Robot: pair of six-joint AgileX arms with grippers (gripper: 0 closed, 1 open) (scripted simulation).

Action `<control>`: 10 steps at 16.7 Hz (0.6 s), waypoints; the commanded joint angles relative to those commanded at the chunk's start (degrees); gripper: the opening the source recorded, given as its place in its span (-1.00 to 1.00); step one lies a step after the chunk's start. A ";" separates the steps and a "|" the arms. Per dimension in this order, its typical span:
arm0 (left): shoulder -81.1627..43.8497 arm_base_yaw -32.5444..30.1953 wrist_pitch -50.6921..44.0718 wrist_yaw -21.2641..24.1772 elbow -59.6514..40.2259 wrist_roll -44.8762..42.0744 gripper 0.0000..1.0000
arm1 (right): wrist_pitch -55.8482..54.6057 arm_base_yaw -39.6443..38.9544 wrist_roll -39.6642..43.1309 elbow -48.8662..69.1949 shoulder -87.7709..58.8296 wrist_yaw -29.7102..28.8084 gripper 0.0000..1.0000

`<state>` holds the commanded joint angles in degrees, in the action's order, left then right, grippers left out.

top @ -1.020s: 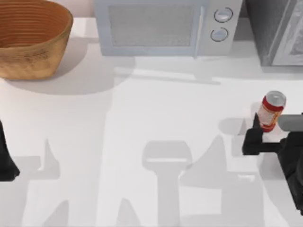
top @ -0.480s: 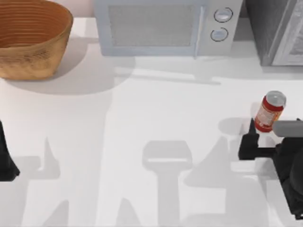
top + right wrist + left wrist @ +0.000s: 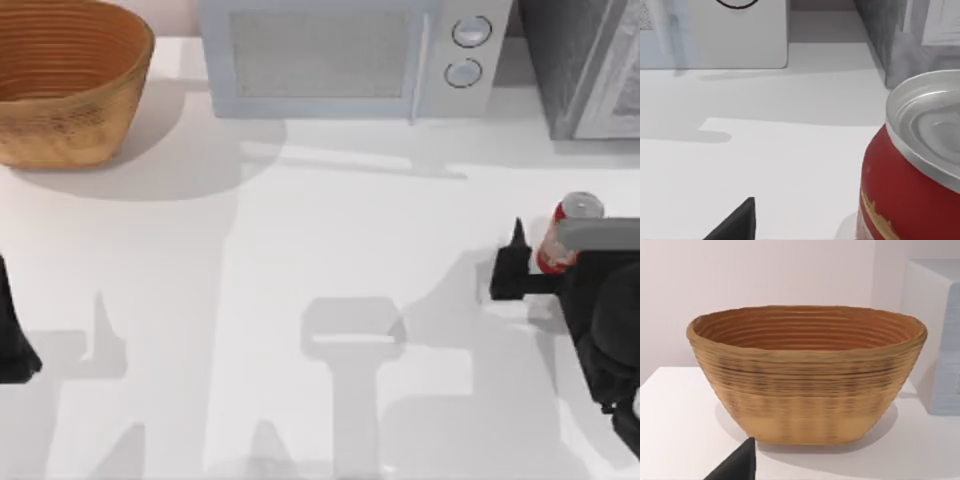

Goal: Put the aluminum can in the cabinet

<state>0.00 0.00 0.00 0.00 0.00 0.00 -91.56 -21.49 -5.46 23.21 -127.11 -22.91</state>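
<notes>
Aluminum can (image 3: pixel 572 232) upright at the table's (image 3: pixel 300 260) 3 o'clock edge, between the right gripper's (image 3: pixel 548 262) wide-spread fingers; cabinet (image 3: pixel 585 65) at 2 o'clock. Left arm parked at 9 o'clock.

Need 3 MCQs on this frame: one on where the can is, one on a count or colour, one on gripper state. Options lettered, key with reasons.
1. Where is the can?
A. in the basket
B. on the table at the right, by the right gripper
C. on the microwave

2. How many round knobs does the microwave have?
A. two
B. four
C. none

3. What state is the right gripper in?
A. shut on the can
B. open, one finger left of the can
C. shut, empty

Key:
1 B: the top view shows it upright near the table's right edge, in front of the cabinet.
2 A: two knobs sit on its right panel.
3 B: there is a gap between that finger and the can.
</notes>
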 joint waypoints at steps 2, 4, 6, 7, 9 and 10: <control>0.00 0.00 0.00 0.00 0.00 0.00 1.00 | 1.55 1.12 0.25 2.37 -0.70 1.09 1.00; 0.00 0.00 0.00 0.00 0.00 0.00 1.00 | 1.90 1.39 0.30 2.89 -0.83 1.34 1.00; 0.00 0.00 0.00 0.00 0.00 0.00 1.00 | 1.90 1.39 0.30 2.89 -0.83 1.34 1.00; 0.00 0.00 0.00 0.00 0.00 0.00 1.00 | 1.90 1.39 0.30 2.89 -0.83 1.34 0.85; 0.00 0.00 0.00 0.00 0.00 0.00 1.00 | 1.90 1.39 0.30 2.89 -0.83 1.34 0.55; 0.00 0.00 0.00 0.00 0.00 0.00 1.00 | 1.90 1.39 0.30 2.89 -0.83 1.34 0.40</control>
<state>0.00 0.00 0.00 0.00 0.00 0.00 -89.66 -20.10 -5.15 26.10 -127.94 -21.56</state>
